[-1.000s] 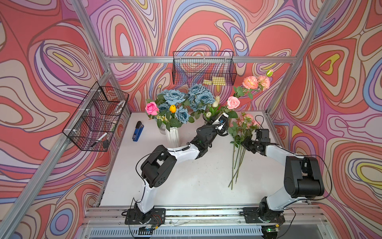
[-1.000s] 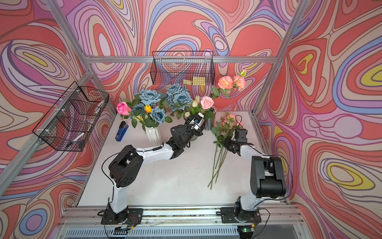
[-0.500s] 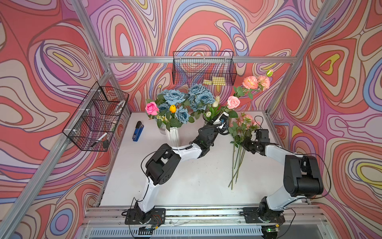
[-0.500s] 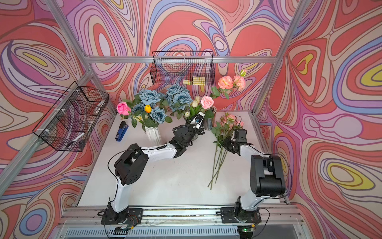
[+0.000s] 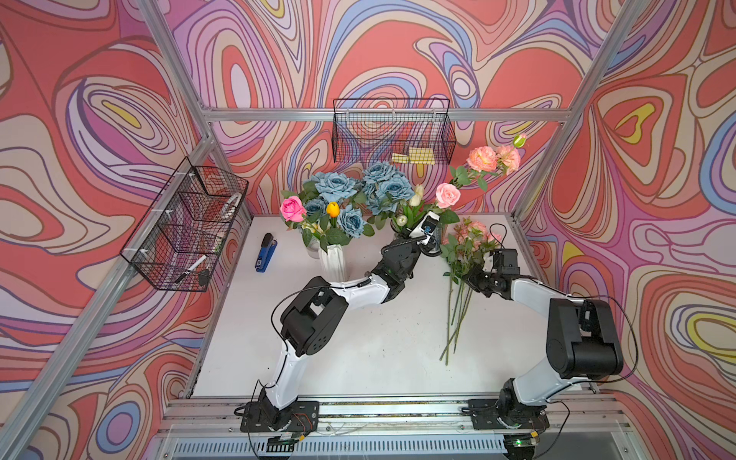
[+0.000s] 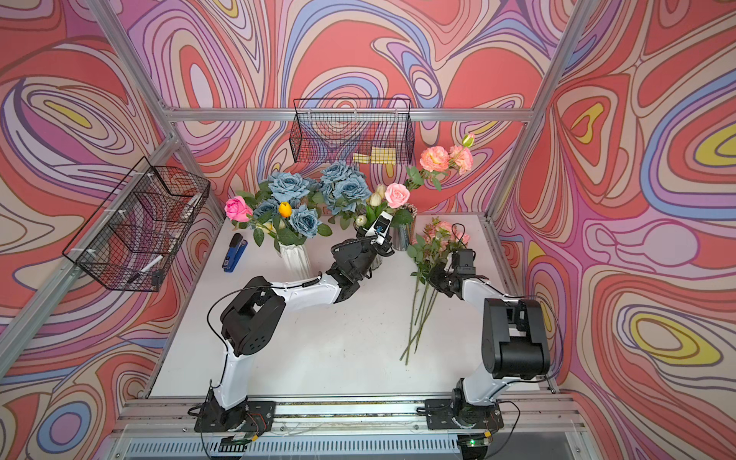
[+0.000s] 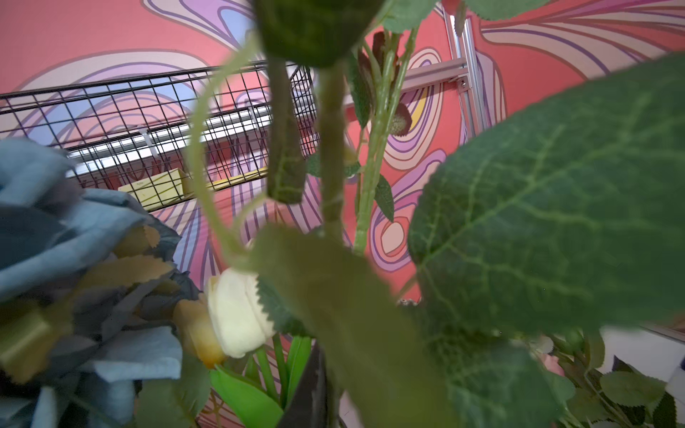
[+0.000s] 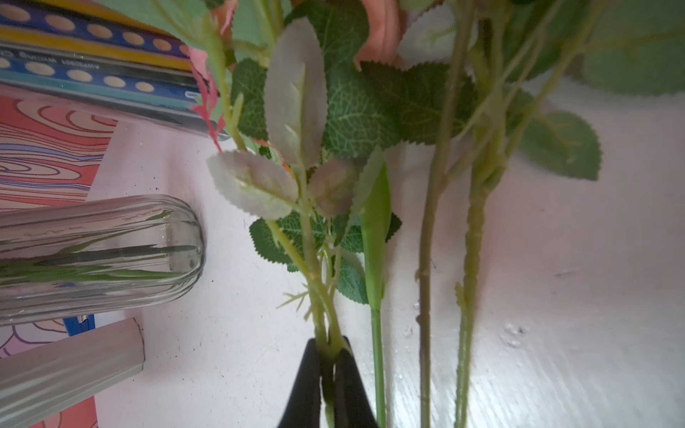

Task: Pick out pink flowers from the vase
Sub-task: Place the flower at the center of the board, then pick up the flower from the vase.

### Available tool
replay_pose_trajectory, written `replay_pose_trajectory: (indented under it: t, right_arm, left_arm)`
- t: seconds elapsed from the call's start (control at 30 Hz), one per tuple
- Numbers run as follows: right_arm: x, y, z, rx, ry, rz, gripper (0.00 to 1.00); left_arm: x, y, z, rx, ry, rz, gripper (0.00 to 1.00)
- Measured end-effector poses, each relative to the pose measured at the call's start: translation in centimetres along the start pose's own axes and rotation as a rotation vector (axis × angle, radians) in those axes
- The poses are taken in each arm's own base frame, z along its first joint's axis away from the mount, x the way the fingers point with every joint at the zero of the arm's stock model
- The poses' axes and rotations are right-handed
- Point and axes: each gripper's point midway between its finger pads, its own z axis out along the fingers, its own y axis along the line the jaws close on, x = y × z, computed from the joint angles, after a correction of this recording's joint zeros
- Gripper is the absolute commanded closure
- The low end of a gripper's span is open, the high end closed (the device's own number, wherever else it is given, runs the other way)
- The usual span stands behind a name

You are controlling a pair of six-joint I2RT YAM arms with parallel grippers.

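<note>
A pink rose (image 5: 447, 194) and peach-pink blooms (image 5: 484, 158) stand on long stems in the glass vase (image 8: 100, 252) at the back. My left gripper (image 5: 436, 239) reaches into those stems under the rose. In the left wrist view one dark finger (image 7: 307, 389) shows beside a blurred green stem (image 7: 331, 155); leaves hide the other. Several pink flowers (image 5: 470, 235) lie on the table at the right. My right gripper (image 8: 328, 355) is shut on one thin stem of theirs, low over the table. Another pink rose (image 5: 292, 209) stands in the white vase (image 5: 333, 259).
Dusty-blue roses (image 5: 336, 185), an orange tulip (image 5: 332, 208) and white tulips (image 7: 237, 311) crowd both vases. A pencil cup (image 8: 92, 74) stands behind the glass vase. A blue stapler (image 5: 266, 252) lies at the back left. Wire baskets (image 5: 392, 131) (image 5: 187, 227) hang on the walls.
My left arm has edged a little further in among the stems at the glass vase. The pink rose above my left gripper has shifted slightly; the other flowers and the right arm have not visibly moved.
</note>
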Motion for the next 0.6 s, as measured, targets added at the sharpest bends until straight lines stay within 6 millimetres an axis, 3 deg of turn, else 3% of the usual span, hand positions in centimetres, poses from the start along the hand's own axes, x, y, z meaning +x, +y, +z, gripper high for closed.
replay_pose_trajectory:
  t: [0.23,0.6]
  right_arm:
    - [-1.2,2.0,-2.6,-0.029,-0.048,-0.018,0.78]
    - [-3.5,5.1,-7.3,-0.068,-0.153,-0.067,0.74]
  left_arm:
    - [0.0,0.1,0.0,-0.003,0.001,0.000,0.92]
    - [-0.4,0.1,0.1,-0.004,-0.008,0.001,0.98]
